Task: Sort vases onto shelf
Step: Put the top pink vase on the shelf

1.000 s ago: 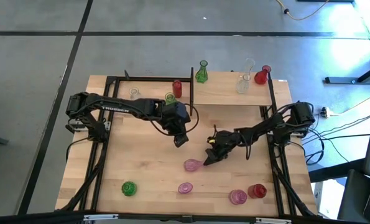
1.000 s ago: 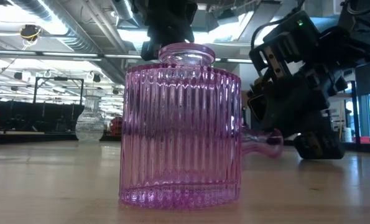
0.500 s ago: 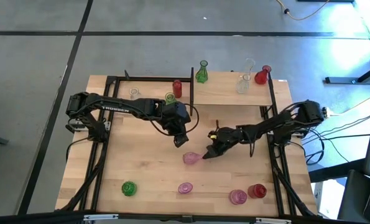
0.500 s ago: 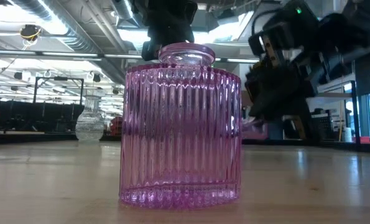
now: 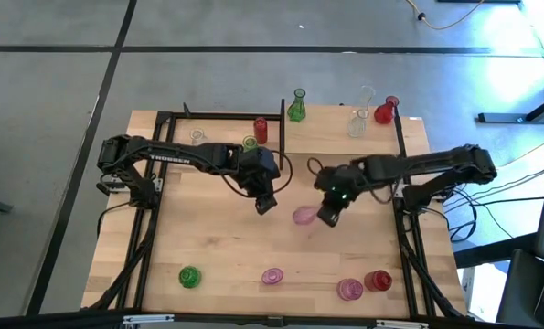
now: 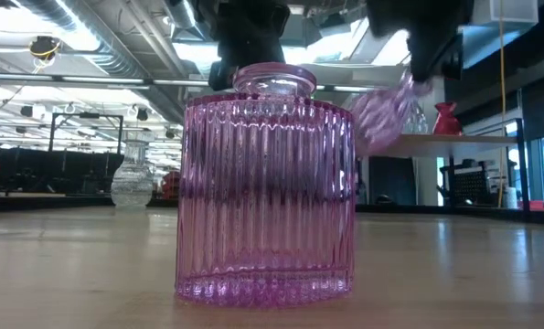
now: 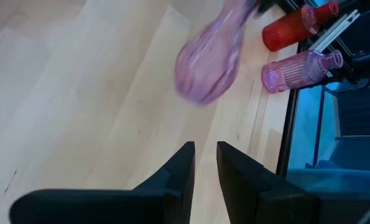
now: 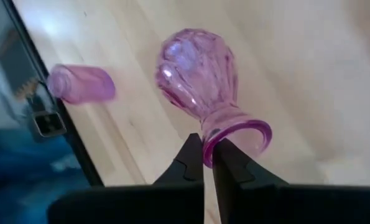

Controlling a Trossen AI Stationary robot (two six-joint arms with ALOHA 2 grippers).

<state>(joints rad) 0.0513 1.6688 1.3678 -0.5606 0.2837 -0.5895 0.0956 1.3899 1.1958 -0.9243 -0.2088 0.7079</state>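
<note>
Right wrist view shows the right gripper (image 8: 208, 154) pinching the rim of a bulbous pink vase (image 8: 197, 71), lifted over the table's middle for carrying to the shelf (image 5: 345, 142) beyond; left gripper (image 5: 266, 204) hovers nearby, fingers slightly parted, empty.

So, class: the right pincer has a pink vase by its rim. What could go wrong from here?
1. The right pincer pinches only the flared lip of the pink vase, which hangs tilted above the table; it might slip or swing.
2. The left pincer hovers close by, so the carried vase could clip it.
</note>
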